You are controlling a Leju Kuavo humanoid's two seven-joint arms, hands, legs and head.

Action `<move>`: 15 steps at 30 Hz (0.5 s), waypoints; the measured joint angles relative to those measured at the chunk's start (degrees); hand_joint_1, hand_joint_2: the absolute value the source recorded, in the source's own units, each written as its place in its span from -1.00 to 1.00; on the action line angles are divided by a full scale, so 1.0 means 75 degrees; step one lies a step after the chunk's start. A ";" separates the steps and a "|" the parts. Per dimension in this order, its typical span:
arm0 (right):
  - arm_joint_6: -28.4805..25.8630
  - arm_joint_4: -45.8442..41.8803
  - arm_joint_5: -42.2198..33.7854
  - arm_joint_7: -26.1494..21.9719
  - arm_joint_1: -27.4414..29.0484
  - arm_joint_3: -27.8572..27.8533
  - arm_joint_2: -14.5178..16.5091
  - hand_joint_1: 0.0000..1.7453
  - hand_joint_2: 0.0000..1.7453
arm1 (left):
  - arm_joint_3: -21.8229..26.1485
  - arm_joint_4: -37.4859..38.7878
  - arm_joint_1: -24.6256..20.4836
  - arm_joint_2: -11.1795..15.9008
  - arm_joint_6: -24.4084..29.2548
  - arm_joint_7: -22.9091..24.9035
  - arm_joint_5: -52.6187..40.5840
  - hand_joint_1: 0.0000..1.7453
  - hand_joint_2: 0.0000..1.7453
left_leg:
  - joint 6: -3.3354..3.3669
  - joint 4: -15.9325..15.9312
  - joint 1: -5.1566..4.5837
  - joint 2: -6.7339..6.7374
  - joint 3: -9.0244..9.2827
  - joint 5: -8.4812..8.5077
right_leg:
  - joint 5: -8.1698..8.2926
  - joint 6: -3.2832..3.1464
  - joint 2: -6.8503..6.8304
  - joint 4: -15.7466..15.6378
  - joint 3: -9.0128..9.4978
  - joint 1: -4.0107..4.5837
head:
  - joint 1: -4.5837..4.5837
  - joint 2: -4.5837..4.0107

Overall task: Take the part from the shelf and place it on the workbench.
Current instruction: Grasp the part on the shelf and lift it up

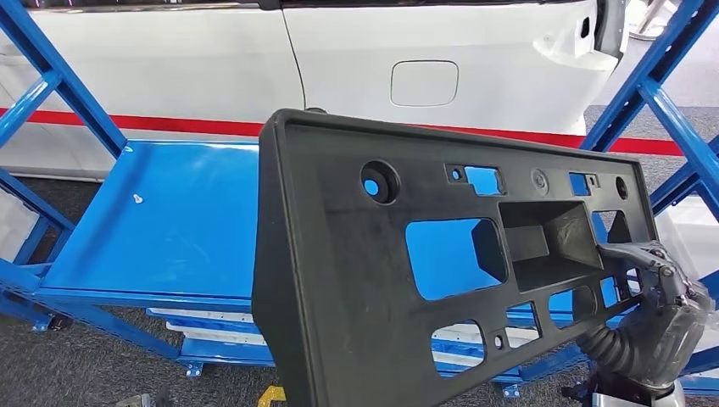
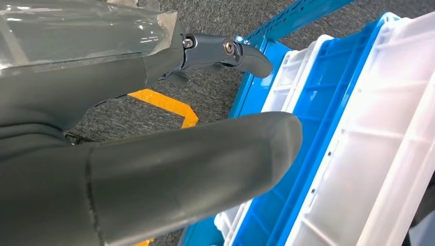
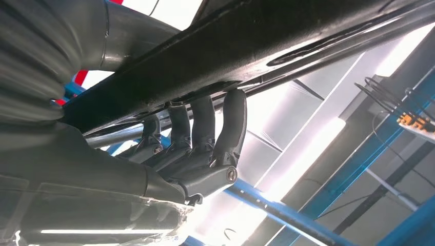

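A large black plastic part (image 1: 373,280) with several cut-outs is tilted in front of me in the head view and hides much of the blue shelf (image 1: 169,212). My right hand (image 1: 657,314) grips the part's lower right edge. In the right wrist view its fingers (image 3: 205,138) press against the underside of the part (image 3: 267,46). My left hand (image 2: 169,164) hangs low over the floor, thumb and fingers (image 2: 225,51) apart, holding nothing.
A white car body (image 1: 407,51) stands behind the shelf. Blue frame uprights (image 1: 653,85) rise on both sides. White and blue crates (image 2: 359,128) sit on the lower level beside my left hand. A yellow marking (image 2: 164,105) lies on the grey carpet.
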 joint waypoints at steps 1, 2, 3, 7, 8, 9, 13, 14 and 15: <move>0.0006 0.0004 0.0000 -0.0001 -0.0008 0.0000 0.0003 1.00 1.00 | 0.0010 0.0000 0.0001 0.0000 0.0001 0.0000 0.0000 -1.00 -1.00 | -0.0042 0.0077 0.0014 -0.0004 -0.0052 -0.0100 | 0.0038 -0.0072 -0.0008 0.0002 -0.0044 -0.0028 | -0.0011 0.0000; 0.0012 0.0006 -0.0001 -0.0001 -0.0016 0.0000 0.0006 1.00 1.00 | 0.0018 0.0000 0.0001 0.0000 0.0001 0.0000 -0.0001 -1.00 -1.00 | -0.0083 0.0286 0.0029 -0.0006 -0.0147 -0.0321 | 0.0090 -0.0162 -0.0018 -0.0004 -0.0099 -0.0055 | -0.0019 0.0000; 0.0015 0.0008 -0.0004 -0.0002 -0.0023 0.0000 0.0007 1.00 1.00 | 0.0025 0.0000 0.0001 0.0000 0.0002 0.0000 -0.0001 -1.00 -1.00 | -0.0121 0.0640 0.0044 -0.0005 -0.0289 -0.0639 | 0.0141 -0.0247 -0.0029 -0.0005 -0.0157 -0.0069 | -0.0028 0.0000; 0.0017 0.0039 -0.0053 -0.0019 -0.0032 0.0000 0.0023 1.00 1.00 | 0.0047 0.0001 0.0002 -0.0001 0.0001 -0.0007 -0.0004 -1.00 -1.00 | -0.0200 0.2082 0.0079 -0.0004 -0.0659 -0.1316 | 0.0308 -0.0355 -0.0055 0.0031 -0.0416 -0.0020 | -0.0043 0.0000; 0.0014 0.0055 -0.0095 -0.0033 -0.0038 0.0000 0.0023 1.00 1.00 | 0.0050 0.0002 0.0002 0.0002 -0.0004 -0.0015 -0.0010 -1.00 -1.00 | -0.0195 0.1928 0.0091 -0.0003 -0.0490 -0.1131 | 0.0337 -0.0347 -0.0056 0.0056 -0.0471 -0.0015 | -0.0042 0.0000; 0.0010 0.0071 -0.0146 -0.0050 -0.0045 0.0000 0.0023 1.00 1.00 | 0.0052 0.0005 0.0000 0.0008 -0.0010 -0.0025 -0.0016 -1.00 -1.00 | -0.0182 0.1542 0.0100 -0.0003 -0.0211 -0.0889 | 0.0359 -0.0336 -0.0056 0.0088 -0.0520 -0.0013 | -0.0044 0.0000; -0.0008 0.0126 -0.0343 -0.0136 -0.0084 -0.0003 -0.0018 1.00 1.00 | 0.0055 0.0041 -0.0019 0.0046 -0.0023 -0.0095 -0.0046 -1.00 -1.00 | -0.0082 -0.0007 0.0056 -0.0028 0.0708 -0.0619 | 0.0473 -0.0175 -0.0059 0.0178 -0.0654 0.0027 | -0.0039 0.0000; -0.0019 0.0144 -0.0383 -0.0157 -0.0096 -0.0004 -0.0034 1.00 1.00 | 0.0055 0.0062 -0.0019 0.0053 -0.0014 -0.0128 -0.0051 -1.00 -1.00 | -0.0045 -0.0044 0.0030 -0.0031 0.0689 -0.0593 | 0.0525 -0.0099 -0.0060 0.0173 -0.0677 0.0030 | -0.0035 0.0000; -0.0032 0.0162 -0.0417 -0.0178 -0.0104 -0.0005 -0.0051 1.00 1.00 | 0.0056 0.0091 -0.0022 0.0058 0.0003 -0.0163 -0.0056 -1.00 -1.00 | 0.0021 -0.0074 0.0035 -0.0022 0.0641 -0.0540 | 0.0555 -0.0027 -0.0058 0.0180 -0.0713 0.0033 | -0.0033 0.0000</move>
